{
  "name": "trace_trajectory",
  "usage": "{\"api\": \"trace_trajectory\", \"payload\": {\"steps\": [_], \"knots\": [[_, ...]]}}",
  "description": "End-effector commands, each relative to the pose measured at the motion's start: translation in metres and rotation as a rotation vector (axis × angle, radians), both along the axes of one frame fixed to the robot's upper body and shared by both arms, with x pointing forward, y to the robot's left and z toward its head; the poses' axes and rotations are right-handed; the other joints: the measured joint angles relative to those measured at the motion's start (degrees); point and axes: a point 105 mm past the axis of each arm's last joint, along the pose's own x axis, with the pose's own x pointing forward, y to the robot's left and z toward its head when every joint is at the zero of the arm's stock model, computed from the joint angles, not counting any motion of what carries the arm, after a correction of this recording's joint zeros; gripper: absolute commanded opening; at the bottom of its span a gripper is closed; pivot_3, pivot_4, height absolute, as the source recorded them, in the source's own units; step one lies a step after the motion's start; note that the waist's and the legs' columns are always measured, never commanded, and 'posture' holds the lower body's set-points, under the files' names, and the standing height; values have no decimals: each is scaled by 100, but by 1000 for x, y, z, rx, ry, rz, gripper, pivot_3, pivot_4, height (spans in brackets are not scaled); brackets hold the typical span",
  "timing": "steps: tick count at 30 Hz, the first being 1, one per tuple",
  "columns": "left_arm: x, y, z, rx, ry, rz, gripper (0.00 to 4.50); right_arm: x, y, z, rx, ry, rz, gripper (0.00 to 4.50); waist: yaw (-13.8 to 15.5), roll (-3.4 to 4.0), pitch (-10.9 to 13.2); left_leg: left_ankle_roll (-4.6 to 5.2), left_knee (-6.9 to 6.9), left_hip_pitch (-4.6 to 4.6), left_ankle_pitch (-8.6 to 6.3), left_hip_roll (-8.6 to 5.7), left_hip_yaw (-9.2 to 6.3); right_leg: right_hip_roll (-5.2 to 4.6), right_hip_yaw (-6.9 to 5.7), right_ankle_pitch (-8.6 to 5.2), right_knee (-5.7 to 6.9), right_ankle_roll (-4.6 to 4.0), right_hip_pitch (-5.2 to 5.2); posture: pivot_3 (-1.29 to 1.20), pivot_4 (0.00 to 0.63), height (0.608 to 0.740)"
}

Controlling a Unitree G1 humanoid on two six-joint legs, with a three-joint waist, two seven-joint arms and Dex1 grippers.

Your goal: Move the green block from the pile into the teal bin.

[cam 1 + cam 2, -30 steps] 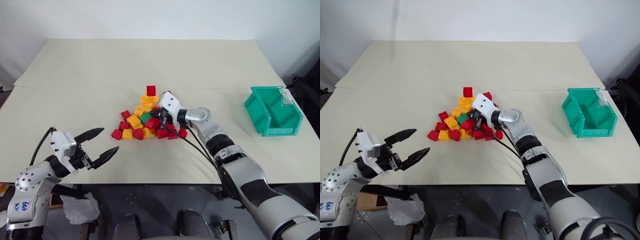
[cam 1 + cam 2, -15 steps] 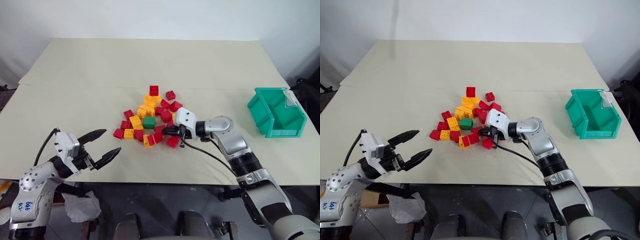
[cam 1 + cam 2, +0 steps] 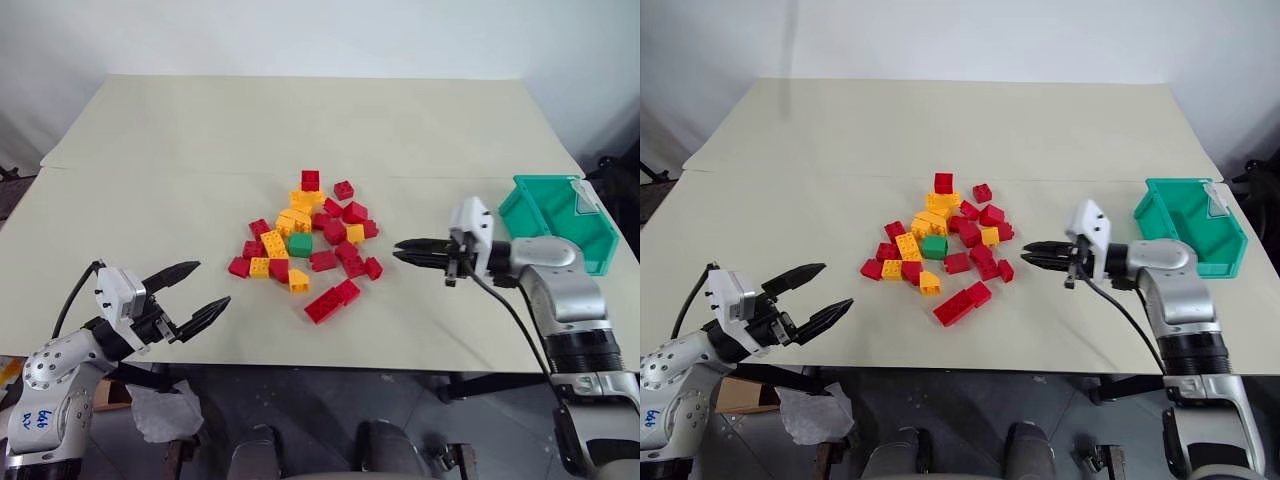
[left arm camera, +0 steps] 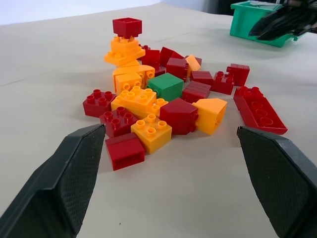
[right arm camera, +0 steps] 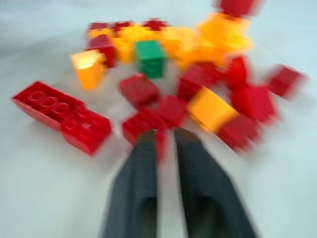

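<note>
Green block (image 3: 300, 244) is seen mid-pile (image 3: 306, 240) at the table's (image 3: 150, 150) centre, untouched. Teal bin (image 3: 556, 222) sits at the right edge. Right gripper (image 3: 399, 250), fingers slightly apart, empty, is held between pile and bin. Left gripper (image 3: 200, 293) is spread wide, empty, at the near left edge.

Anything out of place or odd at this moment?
Yes. The right gripper sits between the pile and the teal bin with nothing between its fingers, while the green block lies in the pile. A long red brick lies apart on the near side.
</note>
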Motion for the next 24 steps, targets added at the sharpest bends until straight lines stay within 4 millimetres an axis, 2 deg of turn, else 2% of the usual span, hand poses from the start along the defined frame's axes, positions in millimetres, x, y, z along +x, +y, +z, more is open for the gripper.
{"api": "trace_trajectory", "payload": {"steps": [1, 5, 8, 11, 13, 17, 24], "knots": [[-3, 10, 3, 0, -25, 37, 4500, -9, -23, 9, 9, -43, -34, 2194, 10, 0, 0, 0, -1, 0, 0, 0, 0, 0, 0, 0, -1, 0, 0, 0, 150, 740], [-3, 12, 2, 11, -22, 34, 4500, -15, -26, 10, 27, -58, -12, 3544, -3, 0, 0, 0, 1, 0, 0, 0, 6, 0, 6, 0, -2, 0, -2, 0, 150, 740], [-2, 10, 3, -1, -15, 21, 4500, -15, -12, 9, 2, -59, 36, 4478, 2, 0, 0, 0, 4, 4, 0, 0, 12, 0, 15, 0, 1, 0, -3, 0, 150, 740], [-2, 6, 5, 9, -20, -9, 4500, -10, 16, 9, -41, -76, 98, 4478, -16, 0, 0, 1, 4, 4, 0, 0, 13, 0, 18, 0, 2, 0, -5, 0, 150, 740], [1, 7, 8, 15, -35, -2, 4500, 7, 53, 13, -59, -80, 118, 4478, -48, 2, 1, 0, 5, 5, 0, 1, 17, 2, 25, 0, 8, 0, -9, 0, 150, 740], [5, 7, 8, 12, -42, 1, 4500, 29, 96, 13, -81, -27, 108, 4478, -110, 5, 3, -2, 13, 11, 3, 7, 22, 6, 40, 0, 42, -1, -18, 0, 150, 740], [7, 2, 6, -2, -57, 2, 4500, 59, 145, 7, -183, -3, 91, 4478, -83, 4, 3, 2, 8, 4, 0, 6, 25, 6, 39, 0, 33, 0, -22, 0, 150, 740]]}}
